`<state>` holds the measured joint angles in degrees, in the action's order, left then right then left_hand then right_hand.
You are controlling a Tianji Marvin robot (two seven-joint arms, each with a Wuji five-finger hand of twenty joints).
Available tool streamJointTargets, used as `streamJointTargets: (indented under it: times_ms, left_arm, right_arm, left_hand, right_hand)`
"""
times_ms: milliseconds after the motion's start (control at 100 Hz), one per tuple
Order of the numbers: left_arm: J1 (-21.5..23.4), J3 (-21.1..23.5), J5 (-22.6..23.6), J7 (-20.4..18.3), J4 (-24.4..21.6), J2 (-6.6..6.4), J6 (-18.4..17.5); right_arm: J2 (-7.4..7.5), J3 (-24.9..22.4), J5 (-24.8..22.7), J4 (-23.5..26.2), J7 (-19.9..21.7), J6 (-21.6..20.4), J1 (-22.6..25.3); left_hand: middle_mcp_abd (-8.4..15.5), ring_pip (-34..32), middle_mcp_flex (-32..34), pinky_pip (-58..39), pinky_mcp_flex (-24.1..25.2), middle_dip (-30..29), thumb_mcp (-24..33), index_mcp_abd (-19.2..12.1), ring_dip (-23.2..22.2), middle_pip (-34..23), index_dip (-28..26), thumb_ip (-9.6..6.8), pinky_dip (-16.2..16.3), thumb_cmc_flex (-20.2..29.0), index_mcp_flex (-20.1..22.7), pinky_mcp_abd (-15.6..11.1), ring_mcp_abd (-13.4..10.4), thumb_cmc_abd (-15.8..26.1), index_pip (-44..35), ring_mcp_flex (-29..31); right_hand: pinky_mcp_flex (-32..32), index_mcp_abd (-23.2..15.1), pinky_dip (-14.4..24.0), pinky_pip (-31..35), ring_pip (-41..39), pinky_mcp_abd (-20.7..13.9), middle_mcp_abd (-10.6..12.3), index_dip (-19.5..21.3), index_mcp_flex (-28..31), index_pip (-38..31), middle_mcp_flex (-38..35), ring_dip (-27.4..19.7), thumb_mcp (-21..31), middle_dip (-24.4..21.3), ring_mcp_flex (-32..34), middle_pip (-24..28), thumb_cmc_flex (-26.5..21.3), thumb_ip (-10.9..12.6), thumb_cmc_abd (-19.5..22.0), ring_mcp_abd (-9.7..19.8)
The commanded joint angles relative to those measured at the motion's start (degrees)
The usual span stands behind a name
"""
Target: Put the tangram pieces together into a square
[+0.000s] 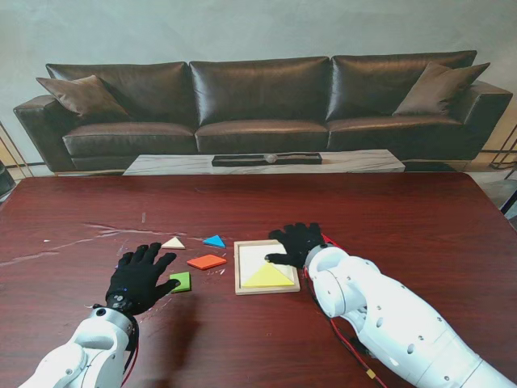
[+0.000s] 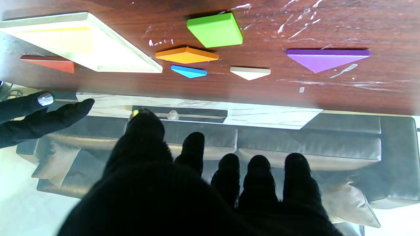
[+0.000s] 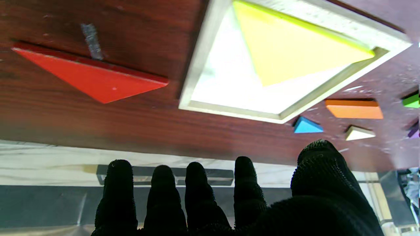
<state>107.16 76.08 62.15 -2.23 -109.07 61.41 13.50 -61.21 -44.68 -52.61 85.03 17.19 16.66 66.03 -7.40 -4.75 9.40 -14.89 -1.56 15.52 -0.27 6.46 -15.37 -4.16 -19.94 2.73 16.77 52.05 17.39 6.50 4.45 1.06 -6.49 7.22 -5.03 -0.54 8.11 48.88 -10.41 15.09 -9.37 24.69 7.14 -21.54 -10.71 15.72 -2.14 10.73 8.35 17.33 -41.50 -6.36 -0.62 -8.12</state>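
A square pale wooden tray (image 1: 239,279) on the table (image 1: 404,218) holds one yellow triangle (image 1: 269,276), the orange (image 1: 207,261), green (image 1: 181,280), blue (image 1: 214,241) and white (image 1: 173,242) pieces lie loose left of it, both gloved hands, left hand (image 1: 139,277) and right hand (image 1: 297,242), hover empty with fingers spread, and no legible markings appear.

Dark leather sofa (image 1: 262,101) with cushions, marble coffee table (image 1: 161,164)

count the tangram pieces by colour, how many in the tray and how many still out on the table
yellow triangle: 1, in the tray
red triangle: 1, out
orange parallelogram: 1, out
green square: 1, out
blue triangle: 1, out
white triangle: 1, out
purple triangle: 1, out
total: 7 pieces, 1 in the tray, 6 on the table
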Motion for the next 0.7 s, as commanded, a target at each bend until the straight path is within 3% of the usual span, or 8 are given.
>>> streamJointTargets:
  times_ms: [0,280,690]
  left_arm:
    - [-0.1,-0.2,-0.1,-0.3,-0.1,-0.05,0.0]
    - [-0.5,-0.5,0.0,-0.7,0.0,-0.12,0.1]
    - [-0.8,-0.6,0.1,-1.2,0.2,-0.18,0.2]
  right_arm:
    - [1.04,-0.8,-0.6,-0.3,-0.3,-0.7,0.5]
    - [1.31,-3.6,-1.0,-4.4,-1.3,-3.4,0.5]
    - [0.77,0.3,1.8,-12.0,-3.7,-4.0,-4.6]
  left_hand:
    - [-0.4,0.0,-1.3,0.9,0.3,0.0,-0.7,-0.3,0.0,-0.2,-0.3,-2.6,-0.2,1.7,-0.1,0.3,-0.6,2.1,0.2,0.0]
    - [-0.4,0.0,-1.3,0.9,0.4,0.0,-0.8,-0.3,0.0,-0.2,-0.3,-2.6,-0.2,1.7,-0.2,0.3,-0.7,2.1,0.2,0.0]
    - [-0.4,0.0,-1.3,1.0,0.4,0.1,-0.7,-0.3,0.0,-0.2,-0.4,-2.62,-0.2,1.7,-0.2,0.4,-0.7,2.1,0.2,0.1]
  right_hand:
    - [0.1,-1.6,-1.5,-0.9,-0.2,-0.5,0.4,0.6,1.5,-0.8,0.6,0.2,-0.8,0.9,0.9,1.7,-1.1,1.3,-1.7,0.4]
    - [0.7,-4.3,-2.6,-3.4,-0.1,-1.4,1.8,-0.4,0.0,-3.5,0.8,-0.6,-0.7,0.8,0.9,2.1,-2.6,0.9,-6.1,0.8]
    - [0.9,-5.9,-3.5,-4.8,0.0,-1.0,2.5,-1.9,-1.2,-5.8,0.8,-1.0,-0.7,0.1,0.7,0.9,-3.9,0.7,-8.8,0.7]
